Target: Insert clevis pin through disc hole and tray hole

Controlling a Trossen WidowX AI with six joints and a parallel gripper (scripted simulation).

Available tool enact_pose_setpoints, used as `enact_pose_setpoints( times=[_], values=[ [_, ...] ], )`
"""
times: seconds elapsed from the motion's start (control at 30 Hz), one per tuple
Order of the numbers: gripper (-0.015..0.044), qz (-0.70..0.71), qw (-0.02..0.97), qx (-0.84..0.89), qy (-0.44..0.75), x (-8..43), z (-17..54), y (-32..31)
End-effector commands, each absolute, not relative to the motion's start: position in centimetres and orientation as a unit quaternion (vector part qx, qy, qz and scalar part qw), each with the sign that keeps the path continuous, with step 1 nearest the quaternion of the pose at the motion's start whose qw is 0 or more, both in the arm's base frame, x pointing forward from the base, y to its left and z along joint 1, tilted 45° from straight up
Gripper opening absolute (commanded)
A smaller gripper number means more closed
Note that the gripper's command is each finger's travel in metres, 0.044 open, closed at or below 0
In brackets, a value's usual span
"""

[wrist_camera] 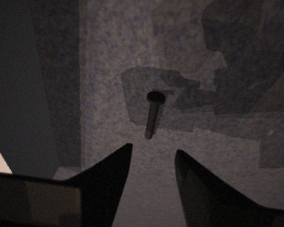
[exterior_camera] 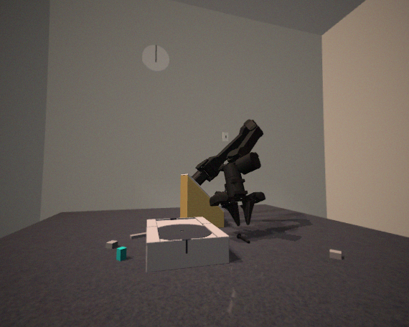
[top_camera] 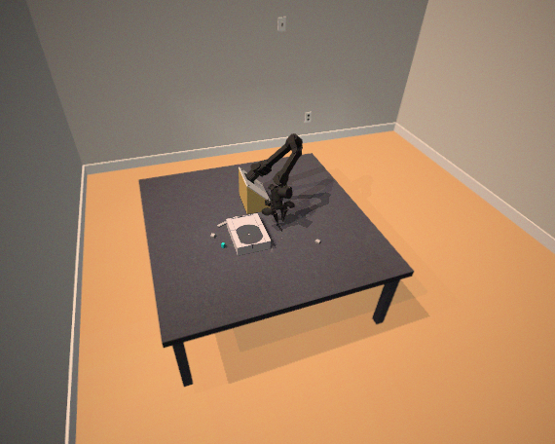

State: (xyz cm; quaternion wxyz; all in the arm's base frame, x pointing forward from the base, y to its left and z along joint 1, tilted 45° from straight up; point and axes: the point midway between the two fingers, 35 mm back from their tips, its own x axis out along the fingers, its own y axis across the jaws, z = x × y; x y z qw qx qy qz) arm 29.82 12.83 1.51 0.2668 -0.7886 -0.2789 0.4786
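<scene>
A dark, square-topped table carries a white rimmed tray near the center of the top view. A teal block and a gray block sit left of it, a pale block at right; in the exterior view's lower right half, a dark headed pin lies flat.
</scene>
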Motion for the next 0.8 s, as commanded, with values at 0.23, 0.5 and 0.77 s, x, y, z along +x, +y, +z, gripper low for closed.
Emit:
enact_pose_setpoints(
  times=[0.23,0.5,0.77],
  values=[
    [0.016,0.484,0.269,-0.786,-0.276,29.6,-0.1,14.1],
    [0.016,0.484,0.269,-0.786,-0.277,29.7,-1.1,15.0],
    [0.016,0.484,0.269,-0.785,-0.277,29.7,-1.9,15.8]
  ],
)
